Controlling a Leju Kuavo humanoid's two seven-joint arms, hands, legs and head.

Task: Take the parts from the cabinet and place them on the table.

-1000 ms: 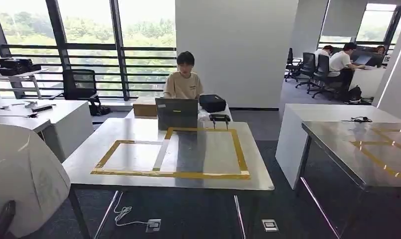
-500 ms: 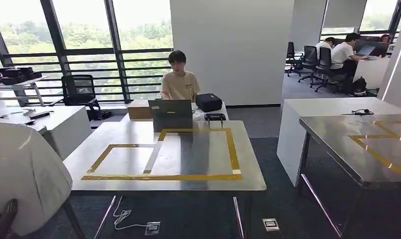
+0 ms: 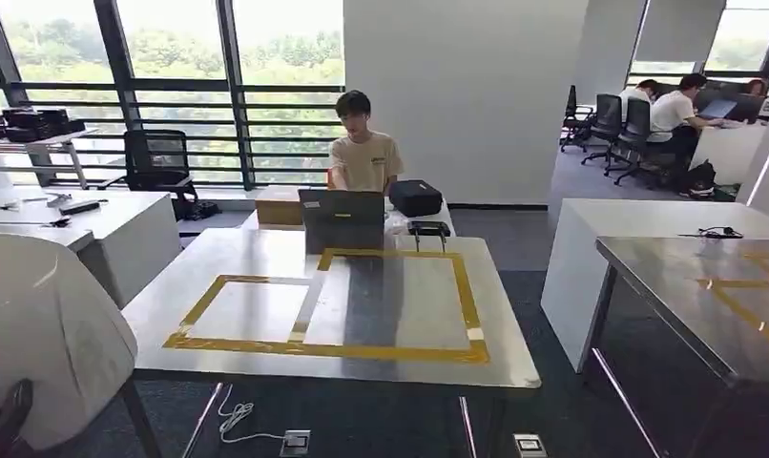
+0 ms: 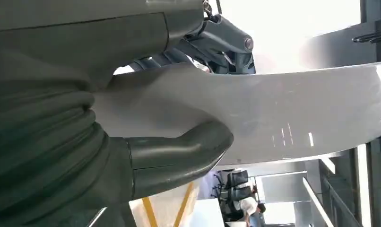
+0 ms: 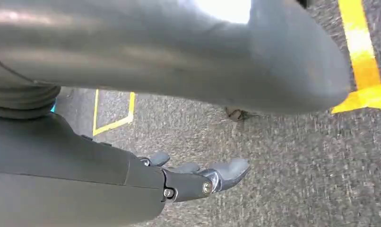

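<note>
One part [image 3: 51, 334], a large white curved panel, held by one left hand [image 4: 146, 156]. One right hand [image 5: 198, 177], holding nothing. Two steel tables marked with yellow tape: one ahead [image 3: 218, 258], one to the right [image 3: 667, 277]. Two taped rectangles on the near table [image 3: 338, 349]. One laptop [image 3: 341, 219], one black case [image 3: 416, 197], one cardboard box [image 3: 278, 207]. One person [image 3: 364, 157] at the laptop; at least three more seated at the far right [image 3: 681, 110]. One empty office chair [image 3: 156, 162] by the windows. Two floor sockets [image 3: 295, 442] under the near table.
</note>
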